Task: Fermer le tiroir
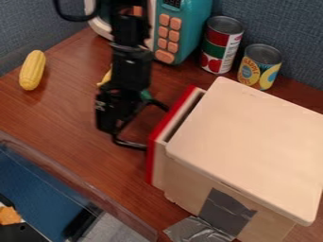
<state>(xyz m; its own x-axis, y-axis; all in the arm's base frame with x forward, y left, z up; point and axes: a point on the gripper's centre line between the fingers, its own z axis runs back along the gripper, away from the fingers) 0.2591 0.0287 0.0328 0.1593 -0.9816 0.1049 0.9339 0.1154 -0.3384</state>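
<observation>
black fingers (129, 143) wide apart, both tips at the black handle of the red drawer front (150, 163)

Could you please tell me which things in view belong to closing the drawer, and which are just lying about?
For the job:
red-fronted cream drawer
boxy cream cabinet
black end effector

Just lying about:
yellow ear of corn
red, green and white metal can
yellow and blue metal can
teal microwave with orange buttons
</observation>
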